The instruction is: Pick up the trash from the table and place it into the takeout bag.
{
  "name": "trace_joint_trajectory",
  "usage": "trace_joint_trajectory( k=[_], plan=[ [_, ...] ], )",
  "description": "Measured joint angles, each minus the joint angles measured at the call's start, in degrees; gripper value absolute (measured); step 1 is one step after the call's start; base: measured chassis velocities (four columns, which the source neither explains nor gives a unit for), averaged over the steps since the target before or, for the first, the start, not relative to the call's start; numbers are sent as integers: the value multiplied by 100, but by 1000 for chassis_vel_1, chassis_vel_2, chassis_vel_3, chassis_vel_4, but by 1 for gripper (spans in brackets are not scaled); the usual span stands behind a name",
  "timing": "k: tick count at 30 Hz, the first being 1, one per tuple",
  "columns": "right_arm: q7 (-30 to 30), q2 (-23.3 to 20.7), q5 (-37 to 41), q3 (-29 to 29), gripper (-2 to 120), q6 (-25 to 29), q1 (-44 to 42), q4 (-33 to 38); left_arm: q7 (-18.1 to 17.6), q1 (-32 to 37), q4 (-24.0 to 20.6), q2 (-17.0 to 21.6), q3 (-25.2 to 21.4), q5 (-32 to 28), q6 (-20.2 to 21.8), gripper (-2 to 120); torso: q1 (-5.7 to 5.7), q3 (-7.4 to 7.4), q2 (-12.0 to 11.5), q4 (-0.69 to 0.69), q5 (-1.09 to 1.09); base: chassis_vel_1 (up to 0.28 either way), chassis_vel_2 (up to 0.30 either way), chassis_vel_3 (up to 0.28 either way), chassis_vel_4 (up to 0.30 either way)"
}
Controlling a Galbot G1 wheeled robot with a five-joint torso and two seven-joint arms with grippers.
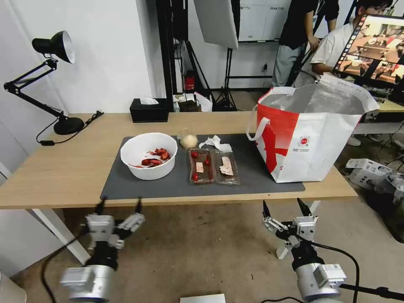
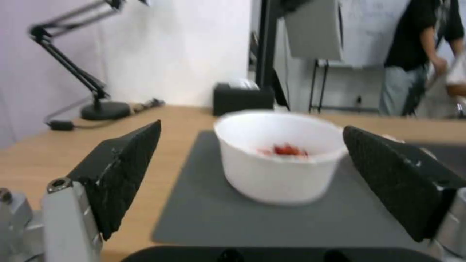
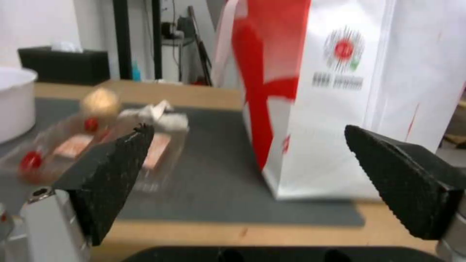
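The trash lies on the dark mat (image 1: 126, 185) of the table (image 1: 54, 168): a white bowl (image 1: 148, 155) with red scraps, a clear tray (image 1: 213, 166) of cherry tomatoes, a crumpled tissue (image 1: 216, 144) and a small bag with a beige lump (image 1: 188, 140). At the mat's right end stands the red-and-white takeout bag (image 1: 311, 134), its mouth open. My left gripper (image 1: 119, 206) hangs open in front of the table's front edge, facing the bowl (image 2: 281, 156). My right gripper (image 1: 284, 208) is open too, in front of the gap between the tray (image 3: 97, 145) and the bag (image 3: 340, 91).
A black desk lamp (image 1: 54, 84) stands at the table's far left, its cord trailing on the wood. A black tissue box (image 1: 148, 110) sits at the back edge. Boxes (image 1: 366, 170) lie on the floor at the right. Tripods and stands fill the room behind.
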Motion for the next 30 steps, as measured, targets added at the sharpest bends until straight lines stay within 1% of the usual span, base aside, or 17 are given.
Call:
trace_joint_trajectory(
  k=[1,2,3,4,5,6,7,12,14,18,22,23,25,26,28,29,30],
  plan=[
    [132,-161,104,-5,100,-221,159,102,-78,54,-136,66,-135,-227,5,100,0,0,0,0,1,0,0,0,0],
    [184,-229,146,-8,100,-311,226,145,-101,68,-162,86,-173,-287,6,100,0,0,0,-1,2,0,0,0,0],
    [347,-422,273,-15,100,-579,416,263,-198,132,-222,165,-330,-551,22,100,0,0,0,0,2,0,0,0,0],
    [347,-422,273,-15,100,-579,416,263,-198,132,-222,165,-330,-551,22,100,0,0,0,0,2,0,0,0,0],
    [449,-581,377,-25,100,-728,583,331,-263,189,-244,219,-422,-707,29,100,0,0,0,3,-2,0,0,0,0],
    [516,-689,577,-116,100,-832,718,268,-274,288,-251,282,-428,-811,45,100,-1,0,0,-4,0,0,0,0,0],
    [583,-773,751,-211,100,-894,895,196,-293,365,-251,302,-425,-845,47,100,0,0,0,1,0,0,0,0,0],
    [700,-810,1024,-458,100,-922,1117,42,-294,456,-251,295,-395,-825,32,100,1,1,0,0,0,0,0,0,0],
    [839,-789,1326,-762,100,-922,1301,-88,-294,503,-244,291,-392,-796,10,100,1,0,0,-1,0,0,0,0,0],
    [956,-762,1577,-973,100,-922,1406,-163,-293,533,-239,292,-397,-784,-4,100,0,0,0,-1,-1,0,0,0,0],
    [1463,-565,2724,-1626,100,-921,1750,-395,-287,613,-230,286,-398,-730,-69,100,1,0,0,-1,-1,0,0,0,0],
    [1463,-565,2724,-1626,100,-921,1750,-395,-287,613,-230,286,-398,-730,-69,100,1,0,0,-1,-1,0,0,0,0],
    [1858,-382,3424,-1870,100,-929,1936,-540,-273,655,-227,277,-390,-673,-110,100,0,0,0,-1,-1,0,0,0,0],
    [1858,-382,3424,-1870,100,-929,1936,-540,-273,655,-227,277,-390,-673,-110,100,0,0,0,-1,-1,0,0,0,0],
    [2320,-89,4367,-2087,100,-983,2177,-721,-237,694,-224,274,-387,-622,-167,100,1,0,0,-1,-1,0,0,0,0],
    [2320,-89,4367,-2087,100,-983,2177,-721,-237,694,-224,274,-387,-622,-167,100,1,0,0,-1,-1,0,0,0,0],
    [2567,70,4856,-2164,100,-989,2326,-814,-233,706,-223,272,-387,-596,-181,100,0,0,0,-1,-2,0,0,0,0]
  ],
)
